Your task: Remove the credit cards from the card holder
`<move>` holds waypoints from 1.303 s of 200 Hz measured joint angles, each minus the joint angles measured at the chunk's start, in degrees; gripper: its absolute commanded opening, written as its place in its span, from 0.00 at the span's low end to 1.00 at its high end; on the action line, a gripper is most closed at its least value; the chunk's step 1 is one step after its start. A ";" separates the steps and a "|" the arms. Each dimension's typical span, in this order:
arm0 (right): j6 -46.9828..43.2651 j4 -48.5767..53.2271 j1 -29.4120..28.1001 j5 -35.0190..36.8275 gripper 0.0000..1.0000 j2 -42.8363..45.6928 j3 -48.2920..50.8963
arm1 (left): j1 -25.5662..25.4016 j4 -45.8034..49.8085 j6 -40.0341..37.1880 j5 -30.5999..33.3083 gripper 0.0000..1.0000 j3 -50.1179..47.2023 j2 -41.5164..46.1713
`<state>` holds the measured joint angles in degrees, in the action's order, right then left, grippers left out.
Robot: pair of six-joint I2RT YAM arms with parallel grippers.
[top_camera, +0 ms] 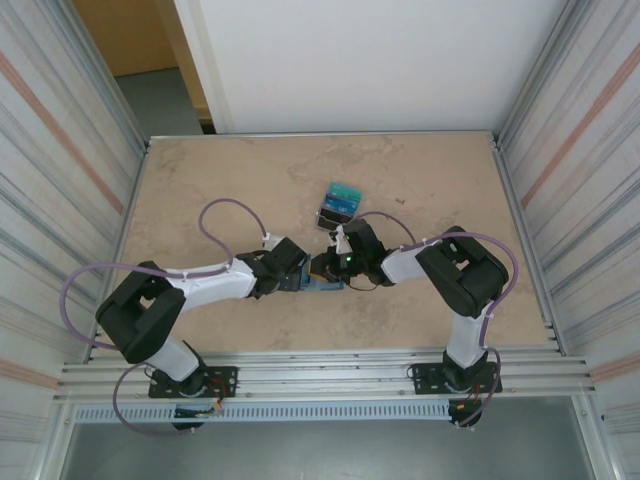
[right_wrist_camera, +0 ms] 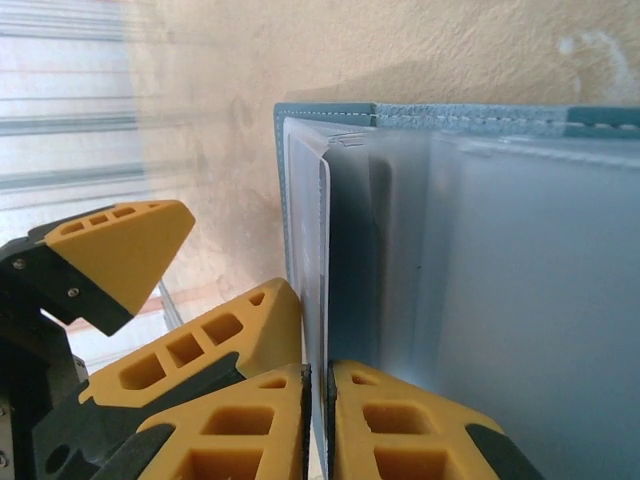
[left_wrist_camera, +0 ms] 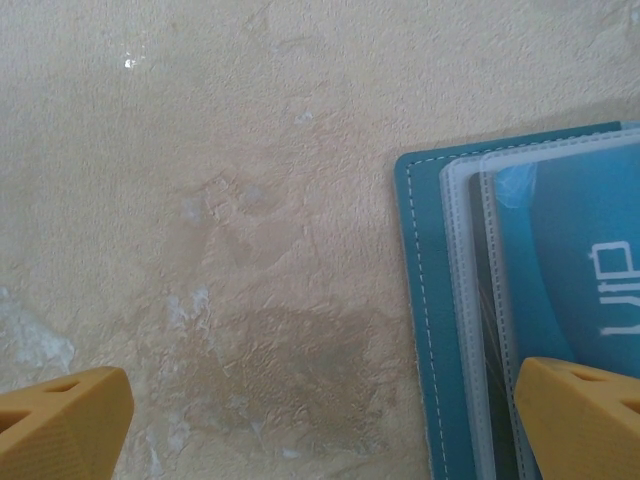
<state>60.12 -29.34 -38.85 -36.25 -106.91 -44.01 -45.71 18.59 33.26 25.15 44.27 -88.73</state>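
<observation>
The slate-blue card holder (top_camera: 326,285) lies open on the table between both grippers. In the left wrist view its stitched edge (left_wrist_camera: 418,300) and pale slots show at the right, with a teal credit card (left_wrist_camera: 575,270) in a slot. My left gripper (left_wrist_camera: 325,385) is wide open, its right finger (left_wrist_camera: 580,415) resting on the holder. In the right wrist view my right gripper (right_wrist_camera: 320,368) is closing on the thin edge of one of the holder's pale clear sleeves, which stands up. From above, the left gripper (top_camera: 298,278) and right gripper (top_camera: 330,268) nearly meet.
A small dark boxy tray (top_camera: 336,212) holding teal cards (top_camera: 345,191) stands just behind the grippers. The left gripper's yellow fingers (right_wrist_camera: 125,250) sit close beside the right gripper. Metal walls close in the left and right sides of the table.
</observation>
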 measured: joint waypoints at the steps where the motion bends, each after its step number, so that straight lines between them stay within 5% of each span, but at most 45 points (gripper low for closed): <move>1: 0.04 -0.07 0.00 -0.02 0.14 -0.02 0.00 | 0.00 0.02 0.00 0.00 0.99 0.00 0.00; 260: 0.66 -0.90 2.14 -1.05 0.04 -1.05 1.81 | 0.37 2.21 0.07 0.48 0.99 0.74 -0.33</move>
<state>60.77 -30.24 -36.71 -37.30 -107.96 -42.19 -45.34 20.80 33.32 25.63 45.01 -89.06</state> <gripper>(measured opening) 0.061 0.986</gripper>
